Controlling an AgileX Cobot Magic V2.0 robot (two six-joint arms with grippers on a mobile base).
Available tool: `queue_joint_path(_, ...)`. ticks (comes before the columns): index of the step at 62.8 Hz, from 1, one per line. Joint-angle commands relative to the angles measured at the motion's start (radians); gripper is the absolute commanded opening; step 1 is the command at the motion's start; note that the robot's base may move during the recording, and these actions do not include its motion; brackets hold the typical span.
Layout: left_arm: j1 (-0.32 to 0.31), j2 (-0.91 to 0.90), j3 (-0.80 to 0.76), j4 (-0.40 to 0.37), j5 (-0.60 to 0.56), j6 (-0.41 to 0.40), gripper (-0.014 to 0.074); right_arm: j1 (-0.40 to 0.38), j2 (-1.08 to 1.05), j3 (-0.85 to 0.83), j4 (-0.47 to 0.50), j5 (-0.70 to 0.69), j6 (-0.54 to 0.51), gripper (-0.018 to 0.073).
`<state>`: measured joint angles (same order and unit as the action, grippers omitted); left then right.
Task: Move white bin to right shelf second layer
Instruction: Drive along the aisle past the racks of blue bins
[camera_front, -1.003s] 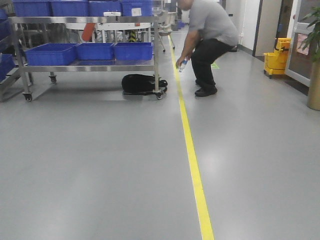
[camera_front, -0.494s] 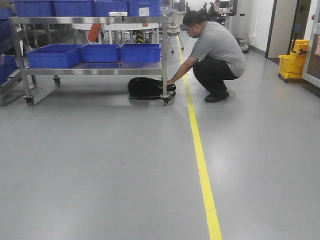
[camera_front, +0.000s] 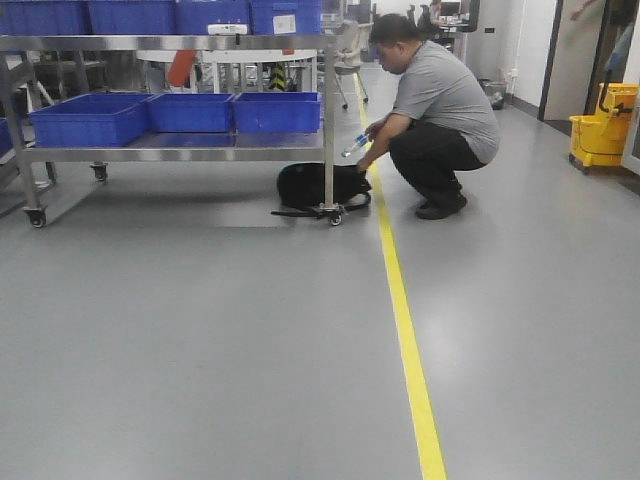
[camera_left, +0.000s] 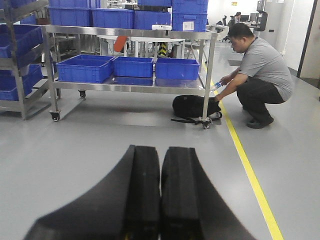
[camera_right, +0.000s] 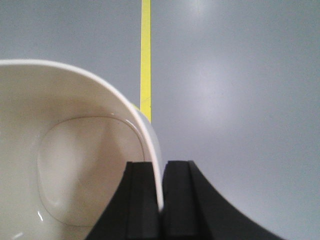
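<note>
Currently the white bin (camera_right: 75, 150) is clamped by its rim wall between the closed fingers of the right gripper (camera_right: 161, 172), with grey floor and a yellow floor line (camera_right: 145, 50) seen beyond it. The left gripper (camera_left: 160, 152) is pressed together with nothing held. It is pointed toward a steel cart (camera_left: 130, 86) loaded with blue crates (camera_left: 85, 67), beside which a crouching man (camera_left: 262, 65) and a black bag (camera_left: 190, 106) are seen.

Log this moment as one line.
right gripper: shut on white bin rim | left gripper: shut, empty | ahead: person crouching by steel cart | bin: not yet shelved
</note>
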<state>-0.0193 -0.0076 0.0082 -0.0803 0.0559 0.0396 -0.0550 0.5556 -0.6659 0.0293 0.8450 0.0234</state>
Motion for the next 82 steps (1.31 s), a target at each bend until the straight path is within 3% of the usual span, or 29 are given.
queue_joint_path(1,-0.006,-0.015,0.027,-0.005,-0.082,-0.005,0.0085,-0.007,0.003,-0.030,0.005,-0.080,-0.004,0.0049)
queue_joint_path(82,-0.006,-0.015,0.027,-0.005,-0.082,-0.005,0.0085,-0.007,0.003,-0.030,0.005,-0.080,-0.004,0.0049)
